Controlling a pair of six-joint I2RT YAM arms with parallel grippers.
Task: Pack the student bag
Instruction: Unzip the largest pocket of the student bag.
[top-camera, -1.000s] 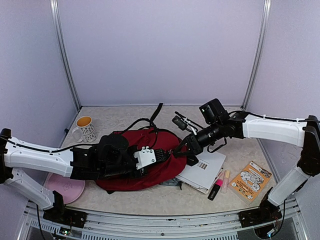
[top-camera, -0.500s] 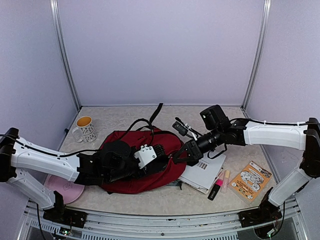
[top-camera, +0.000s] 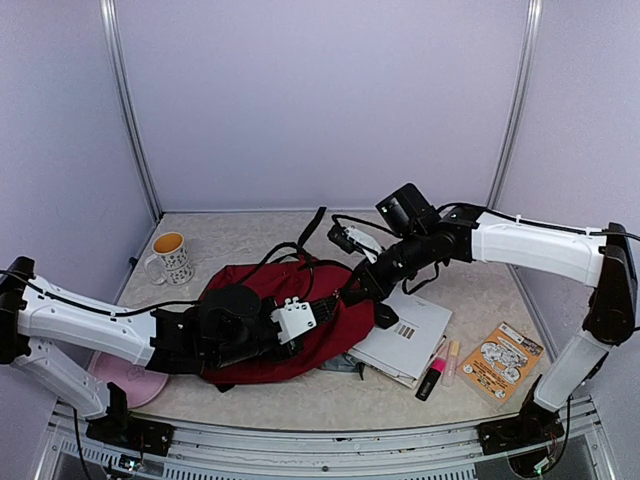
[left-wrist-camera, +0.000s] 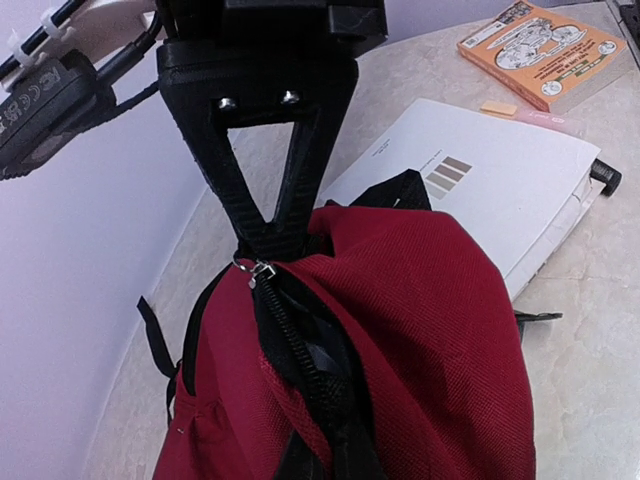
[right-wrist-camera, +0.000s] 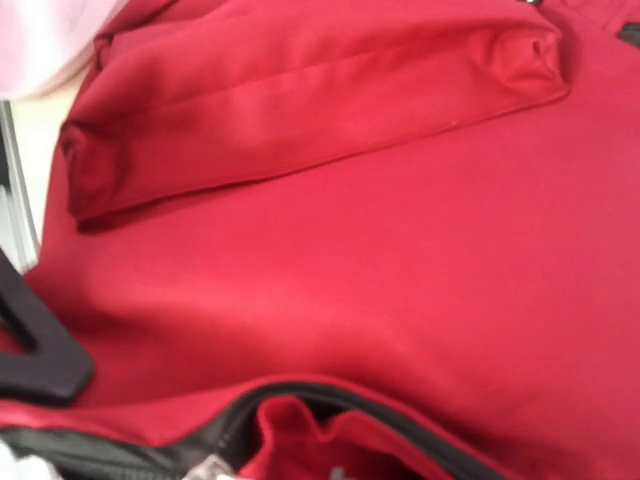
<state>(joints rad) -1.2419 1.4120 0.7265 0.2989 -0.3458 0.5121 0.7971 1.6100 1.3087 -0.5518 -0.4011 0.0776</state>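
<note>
While your right end effector (left-wrist-camera: 262, 248) pinches the student bag (top-camera: 335, 328) at its zipper, the bag lies on the counter (top-camera: 240, 235) against the white book (top-camera: 415, 335) — your left end effector (top-camera: 318, 316) is over it, and it grips the bag.

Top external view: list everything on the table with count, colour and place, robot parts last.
student bag: one, dark red with black straps, table centre
mug: one, white patterned, back left
plate: one, pink, front left, partly under the left arm
binder: one, white, against the bag's right side
pink highlighter: one, front, right of the binder
pale highlighter: one, beside the pink one
booklet: one, orange, front right
left hand: black and white, over the bag; gripping it
right hand: black, pinching the bag's zipper edge
</note>
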